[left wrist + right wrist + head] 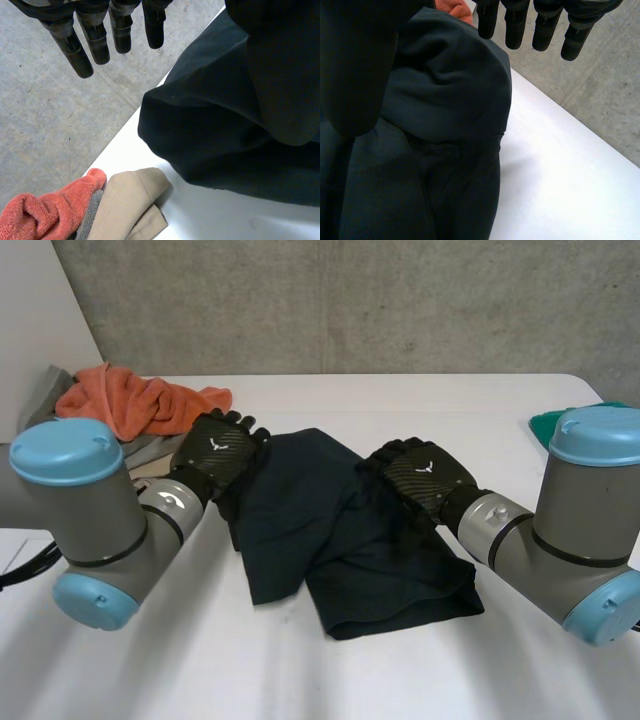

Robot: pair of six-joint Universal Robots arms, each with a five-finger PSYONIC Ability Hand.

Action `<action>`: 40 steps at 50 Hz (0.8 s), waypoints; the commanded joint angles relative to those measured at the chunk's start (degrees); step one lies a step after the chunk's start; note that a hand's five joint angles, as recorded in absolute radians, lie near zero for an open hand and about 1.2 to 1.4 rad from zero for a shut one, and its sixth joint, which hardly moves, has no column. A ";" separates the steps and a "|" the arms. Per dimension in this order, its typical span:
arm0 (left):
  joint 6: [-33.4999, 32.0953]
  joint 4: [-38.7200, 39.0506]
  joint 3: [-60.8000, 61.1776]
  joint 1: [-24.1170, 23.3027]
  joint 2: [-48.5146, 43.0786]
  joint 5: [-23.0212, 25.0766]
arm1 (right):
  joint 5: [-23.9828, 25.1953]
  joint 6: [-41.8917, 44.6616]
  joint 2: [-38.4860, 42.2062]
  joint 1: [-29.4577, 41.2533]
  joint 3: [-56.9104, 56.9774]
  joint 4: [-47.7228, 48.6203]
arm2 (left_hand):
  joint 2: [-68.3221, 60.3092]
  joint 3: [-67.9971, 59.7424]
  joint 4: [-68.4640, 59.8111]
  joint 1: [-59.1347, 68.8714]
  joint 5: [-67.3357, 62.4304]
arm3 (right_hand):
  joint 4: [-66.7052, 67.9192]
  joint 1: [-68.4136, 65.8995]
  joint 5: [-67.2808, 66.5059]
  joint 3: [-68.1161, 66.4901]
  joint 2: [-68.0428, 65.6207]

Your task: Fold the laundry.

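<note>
Two hands over the dark garment (300, 530).
Left hand (215, 455) at its left edge, right hand (425, 475) opposite; both with fingers (98, 45) straight, seemingly gripping nothing.

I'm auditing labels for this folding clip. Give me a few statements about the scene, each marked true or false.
1. The dark garment lies on the white table. True.
2. The orange towel lies by the robot's right arm. False: it lies at the far left, beyond the left hand.
3. The left hand's fingers are straight. True.
4. The right hand holds the garment in the air. False: the garment lies on the table, and this hand's fingers are straight.
5. A beige cloth lies beside the orange towel. True.
</note>
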State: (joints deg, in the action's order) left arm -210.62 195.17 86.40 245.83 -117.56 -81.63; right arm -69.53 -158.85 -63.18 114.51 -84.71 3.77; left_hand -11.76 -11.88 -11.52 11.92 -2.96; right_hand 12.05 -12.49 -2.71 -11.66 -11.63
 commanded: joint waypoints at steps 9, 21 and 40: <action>6.01 -11.74 -10.80 14.66 1.46 17.10 | 1.15 -0.93 0.51 -0.69 0.51 -0.17 | 1.76 1.88 1.52 -1.92 2.96 | -2.05 2.49 2.71 1.66 1.63; 3.47 -23.78 -30.14 22.85 -14.88 35.40 | 1.68 -0.32 1.66 -0.51 0.60 -0.17 | -0.46 -0.35 -0.71 0.31 0.73 | -2.05 2.49 2.71 1.66 1.63; -1.90 -28.71 -44.12 12.66 -28.16 29.09 | 1.77 2.32 3.76 -0.69 0.77 0.10 | -42.68 -42.56 -42.93 42.53 -41.48 | -2.05 2.49 2.71 1.66 1.63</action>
State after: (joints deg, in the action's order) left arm -212.20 166.22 44.53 261.01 -143.91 -48.31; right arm -67.76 -156.94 -59.74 114.05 -84.07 3.78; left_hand -23.80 -23.16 -23.46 24.74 -13.44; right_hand 12.05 -12.49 -2.71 -11.66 -11.63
